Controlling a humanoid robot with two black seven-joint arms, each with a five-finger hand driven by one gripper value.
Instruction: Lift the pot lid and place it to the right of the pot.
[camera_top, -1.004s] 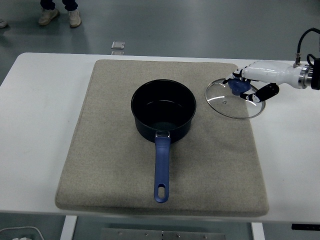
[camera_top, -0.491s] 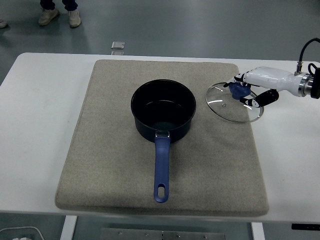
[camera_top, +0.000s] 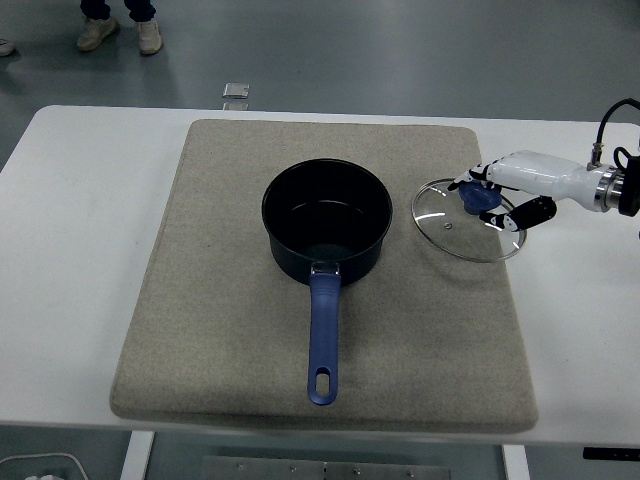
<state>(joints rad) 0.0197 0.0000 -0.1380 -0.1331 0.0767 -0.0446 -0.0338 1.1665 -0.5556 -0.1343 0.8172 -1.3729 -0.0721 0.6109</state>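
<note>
A dark blue pot (camera_top: 326, 219) with a long blue handle (camera_top: 323, 335) stands open in the middle of a grey mat (camera_top: 230, 330). The glass lid (camera_top: 455, 225) with a blue knob (camera_top: 477, 198) lies to the right of the pot at the mat's right edge. My right hand (camera_top: 490, 198), white with black fingertips, comes in from the right edge and its fingers are curled around the knob. The lid looks low over or on the mat; I cannot tell whether it touches. The left arm is out of view.
The mat covers most of the white table (camera_top: 80, 200). A person's feet (camera_top: 120, 30) show on the floor at the top left. A small square object (camera_top: 236, 92) lies on the floor beyond the table.
My right hand has moved the lid slightly toward me and downward. The arm has come a little toward me and lower too. The pot has not moved.
</note>
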